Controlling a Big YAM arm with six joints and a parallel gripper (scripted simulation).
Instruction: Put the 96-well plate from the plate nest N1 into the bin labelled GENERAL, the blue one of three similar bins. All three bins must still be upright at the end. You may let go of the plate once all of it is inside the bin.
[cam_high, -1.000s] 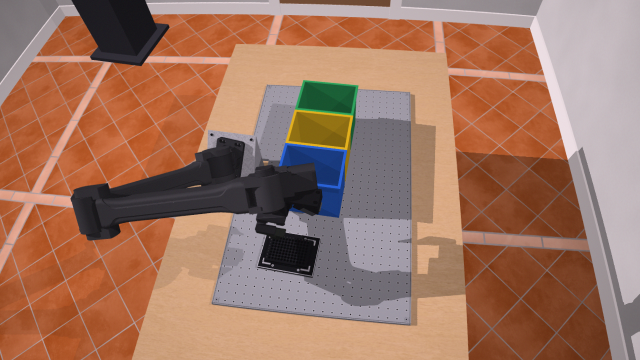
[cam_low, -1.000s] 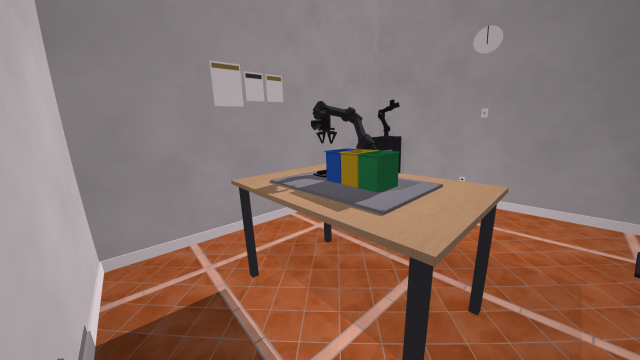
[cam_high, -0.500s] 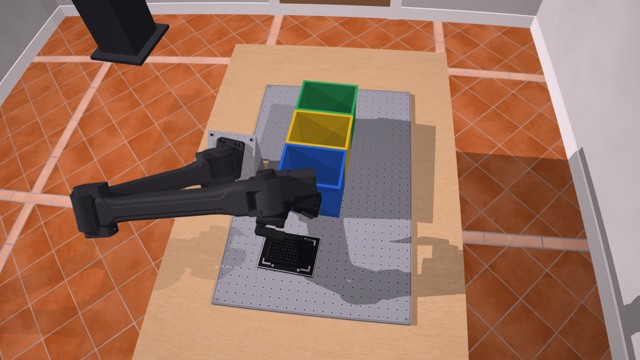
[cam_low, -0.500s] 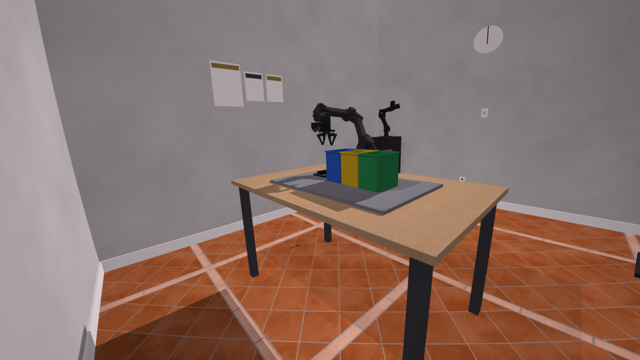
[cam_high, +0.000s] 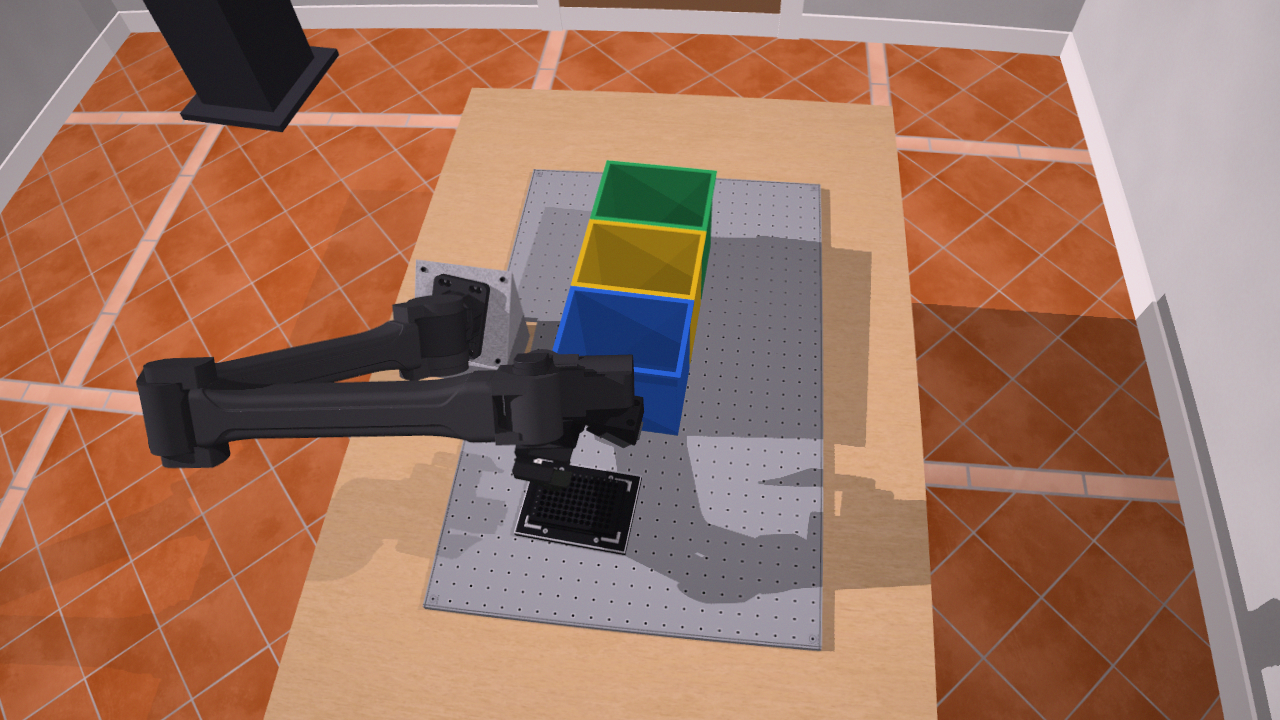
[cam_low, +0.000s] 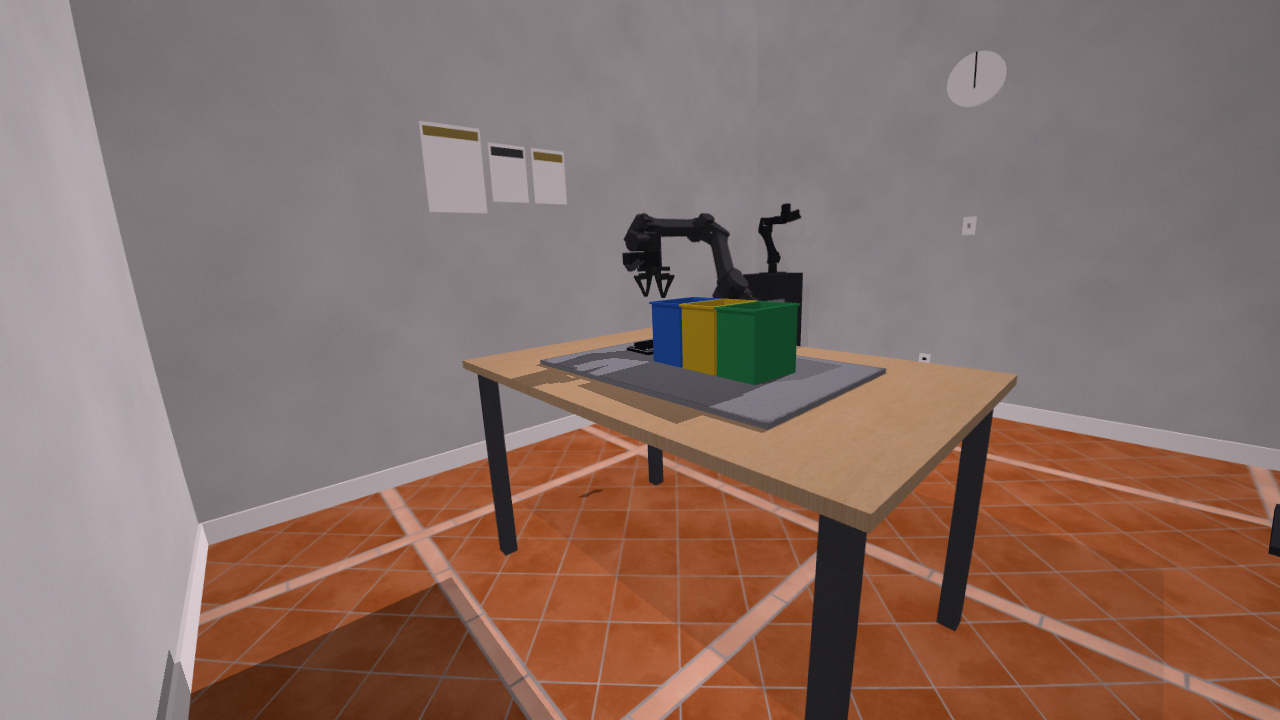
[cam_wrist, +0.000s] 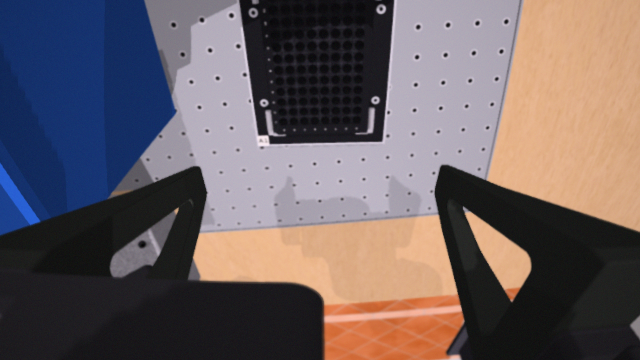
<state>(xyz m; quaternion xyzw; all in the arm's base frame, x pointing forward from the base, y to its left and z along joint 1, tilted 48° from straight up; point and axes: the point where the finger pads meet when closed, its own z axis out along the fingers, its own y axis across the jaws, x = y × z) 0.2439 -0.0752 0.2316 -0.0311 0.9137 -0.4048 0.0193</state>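
The black 96-well plate (cam_high: 580, 511) lies flat in its black plate nest on the grey perforated board, in front of the blue bin (cam_high: 626, 344). In the wrist view the plate (cam_wrist: 315, 70) is at the top middle and the blue bin (cam_wrist: 75, 110) fills the upper left. My gripper (cam_wrist: 320, 179) is open wide and empty. It hangs above the board, over the plate's near end, well clear of it. In the exterior view the gripper (cam_low: 651, 286) is above the level of the bin rims.
A yellow bin (cam_high: 640, 257) and a green bin (cam_high: 656, 193) stand upright in a row behind the blue one, all touching. The arm's base plate (cam_high: 465, 308) is at the board's left edge. The table's left edge lies close beyond the plate.
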